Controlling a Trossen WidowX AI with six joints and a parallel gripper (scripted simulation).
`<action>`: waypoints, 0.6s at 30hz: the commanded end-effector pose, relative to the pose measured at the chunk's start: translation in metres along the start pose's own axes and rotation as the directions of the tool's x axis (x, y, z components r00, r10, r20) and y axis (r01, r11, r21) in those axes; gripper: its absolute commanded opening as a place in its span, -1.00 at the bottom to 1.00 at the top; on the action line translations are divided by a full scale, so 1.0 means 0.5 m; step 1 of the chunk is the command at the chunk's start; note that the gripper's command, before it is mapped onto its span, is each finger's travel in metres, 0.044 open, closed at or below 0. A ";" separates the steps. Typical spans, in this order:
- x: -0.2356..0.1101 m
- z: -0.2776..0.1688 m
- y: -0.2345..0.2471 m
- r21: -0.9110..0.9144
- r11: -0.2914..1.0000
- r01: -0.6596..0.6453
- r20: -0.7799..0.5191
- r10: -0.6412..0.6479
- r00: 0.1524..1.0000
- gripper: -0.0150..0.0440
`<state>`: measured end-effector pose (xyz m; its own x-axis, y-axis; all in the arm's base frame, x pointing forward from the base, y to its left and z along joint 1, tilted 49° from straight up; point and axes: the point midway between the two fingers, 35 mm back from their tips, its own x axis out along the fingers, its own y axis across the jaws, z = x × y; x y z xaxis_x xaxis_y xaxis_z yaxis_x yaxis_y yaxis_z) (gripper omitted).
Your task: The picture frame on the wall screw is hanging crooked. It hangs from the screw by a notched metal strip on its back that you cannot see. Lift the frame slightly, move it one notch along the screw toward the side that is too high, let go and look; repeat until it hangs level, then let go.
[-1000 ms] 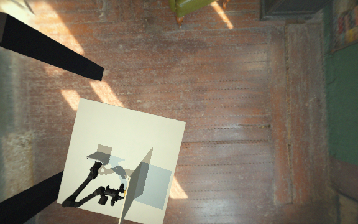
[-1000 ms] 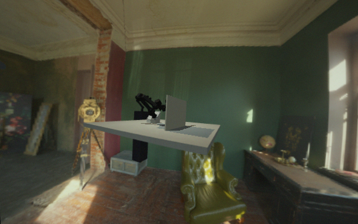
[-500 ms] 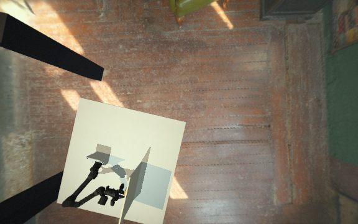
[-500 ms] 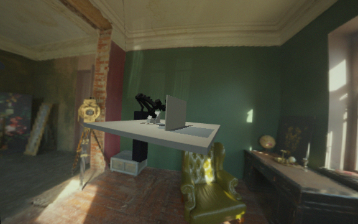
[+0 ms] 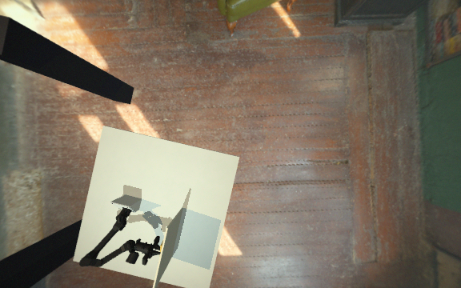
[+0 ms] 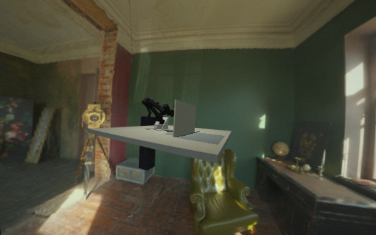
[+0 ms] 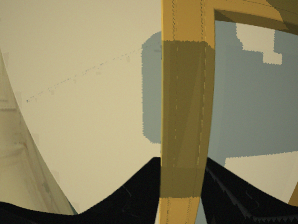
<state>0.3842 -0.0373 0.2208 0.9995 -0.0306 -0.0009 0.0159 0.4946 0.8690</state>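
Wrist view: arm [image 5: 110, 240] outstretched, jaws clamped on picture frame [image 7: 181, 129] side rail.

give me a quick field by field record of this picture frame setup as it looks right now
arm: black, reaching to the wall panel
gripper: shut on the picture frame
picture frame: yellow wood, one side bar between the black fingers
frame tilt: edges slanted in the wrist view; true tilt unclear
screw: not visible
table: pale square top carrying arm and panel

Yellow wooden frame [image 7: 185, 96], hung crooked against the pale wall, side rail clamped between the fingers of the pincer [image 7: 181, 192].
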 end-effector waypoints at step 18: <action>0.000 -0.001 0.008 -0.003 1.000 0.000 0.000 0.000 1.000 -0.49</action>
<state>0.3841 -0.0370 0.2226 0.9993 -0.0368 -0.0047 0.0223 0.4941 0.8691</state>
